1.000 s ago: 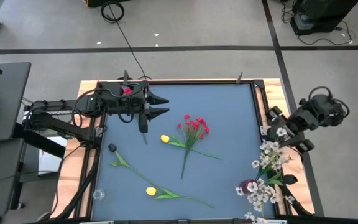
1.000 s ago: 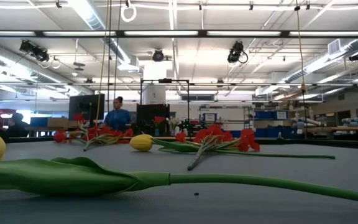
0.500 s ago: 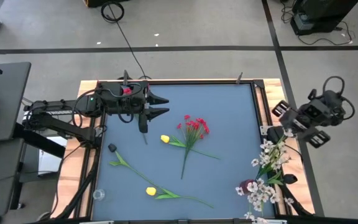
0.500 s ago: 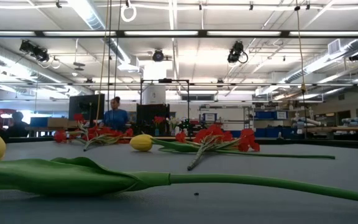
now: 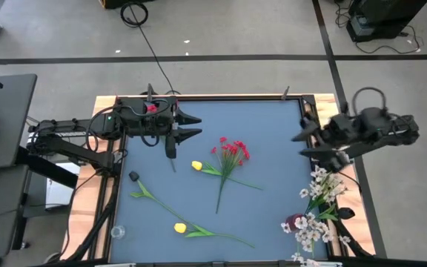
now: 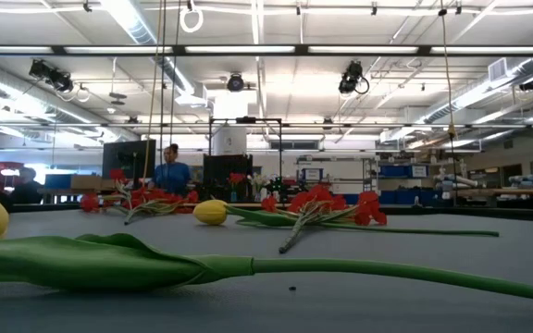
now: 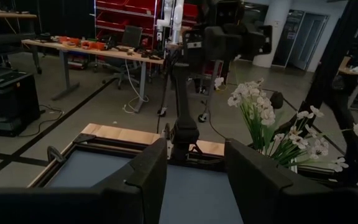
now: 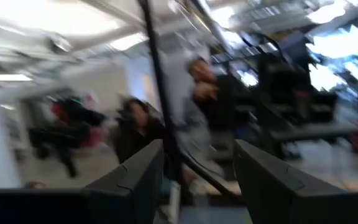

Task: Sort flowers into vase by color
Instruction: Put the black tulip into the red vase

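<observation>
Overhead: blue-grey table with wooden edge; left gripper poised over the far-left part of the table, fingers spread apart and holding nothing; right gripper at the table's right edge, pointing inward, fingers parted and empty. Red flowers lie near the table's middle, blossoms toward the far side, stem running toward the near side; one yellow tulip lies just left of them, its stem crossing theirs; a second yellow tulip lies near the front-left, its stem running right; a dark-tipped green stem lies between that tulip and the left edge. White flowers stand bunched at the right edge, just nearer than the right gripper; more white blossoms lie lower at the near-right corner, beside a dark red object. Table-level view: tulip leaf and stem in the foreground; red flowers and yellow tulip beyond; a person in blue far behind.
</observation>
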